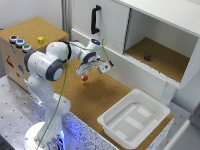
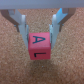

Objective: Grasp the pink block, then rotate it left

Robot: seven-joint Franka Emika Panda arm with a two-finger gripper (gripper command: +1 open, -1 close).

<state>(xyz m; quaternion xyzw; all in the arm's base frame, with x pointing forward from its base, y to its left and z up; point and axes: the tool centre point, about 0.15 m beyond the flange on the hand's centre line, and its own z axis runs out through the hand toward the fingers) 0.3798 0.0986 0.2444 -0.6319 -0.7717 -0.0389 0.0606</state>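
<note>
**Pink block held between the fingers, above the cork surface**

Gripper [image 2: 39,31]: in the wrist view the two fingers [image 2: 21,22] come down on either side of the pink block [image 2: 39,46], one at its 10 o'clock corner and the other at its 2 o'clock corner, and both appear to press on its upper side edges. The jaws are pinching the block. The block hangs mostly beyond the fingertips, toward 6 o'clock of them. Its visible face bears dark letters (an "A" above an "L", somewhat blurred). Cork surface [image 2: 65,67] fills the background of this view.

In the exterior view the gripper [image 1: 86,74] sits at the end of the white arm [image 1: 47,62], and the pink block [image 1: 85,77] shows as a small red spot at the fingertips. It appears raised off the cork surface [image 1: 100,95], though contact cannot be ruled out at this resolution.

Surroundings, exterior view, taken from the gripper:
- A green cable [image 1: 65,95] runs along the arm, at 8 o'clock.
- A cork-topped box [image 1: 35,31] at 10 o'clock carries a small yellow block [image 1: 40,39] and three round buttons [image 1: 19,43].
- A white cabinet [image 1: 160,20] at 2 o'clock has a black handle [image 1: 94,19]; its open compartment holds a small dark purple object [image 1: 147,57].
- A white tray [image 1: 132,117] lies at 4 o'clock, well apart from the gripper.
</note>
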